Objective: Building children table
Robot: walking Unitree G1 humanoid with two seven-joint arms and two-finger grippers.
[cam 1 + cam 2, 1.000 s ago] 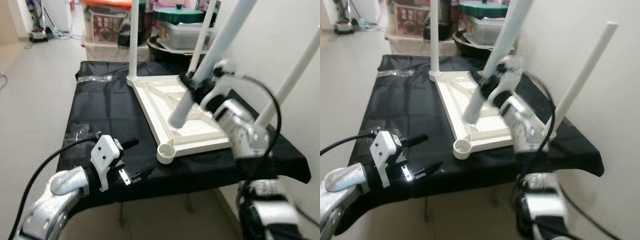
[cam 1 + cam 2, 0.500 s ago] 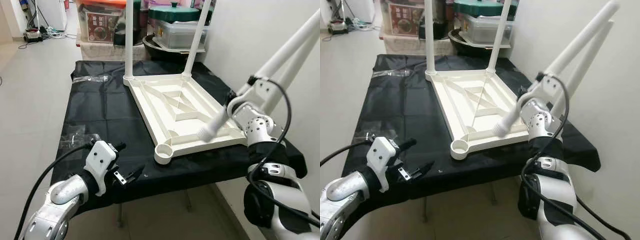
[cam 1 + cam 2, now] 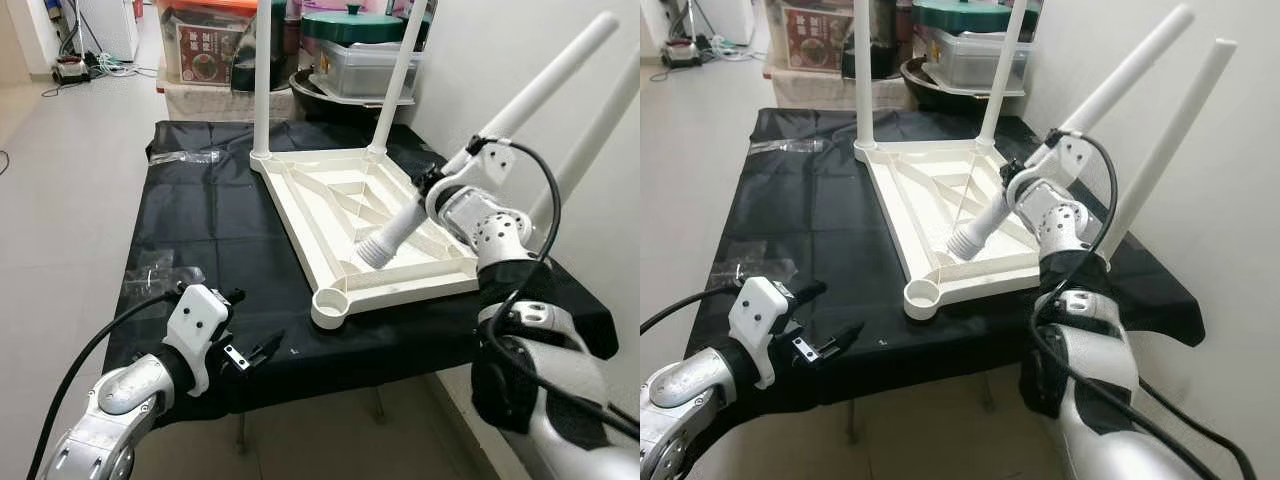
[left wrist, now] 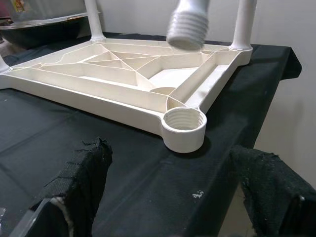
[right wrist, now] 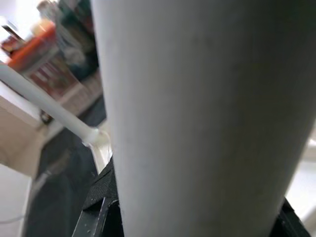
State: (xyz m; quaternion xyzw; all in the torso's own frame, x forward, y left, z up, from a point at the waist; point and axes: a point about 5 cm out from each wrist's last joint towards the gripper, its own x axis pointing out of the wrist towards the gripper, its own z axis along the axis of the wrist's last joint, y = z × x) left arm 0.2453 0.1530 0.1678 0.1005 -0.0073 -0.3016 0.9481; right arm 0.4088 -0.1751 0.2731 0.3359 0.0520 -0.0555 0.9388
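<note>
Left gripper (image 3: pixel 255 352) hovering spread wide just short of the upside-down tabletop (image 3: pixel 350 215)'s empty corner socket (image 3: pixel 331 306), right gripper (image 3: pixel 438 186) clamping the loose table leg (image 3: pixel 480 140), its threaded end tilting above the tabletop beyond that socket.

A home: tiled floor (image 3: pixel 60 180), stacked cookware (image 3: pixel 355 45), storage boxes (image 3: pixel 205 45).

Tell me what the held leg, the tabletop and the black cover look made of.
Leg in the right hand: likely matte white plastic, with moulded thread at its tip. Upturned tabletop: cream plastic, by its moulded ribs and threaded socket. Cover: thin, slightly glossy sheet, creased; fabric or plastic unclear.
</note>
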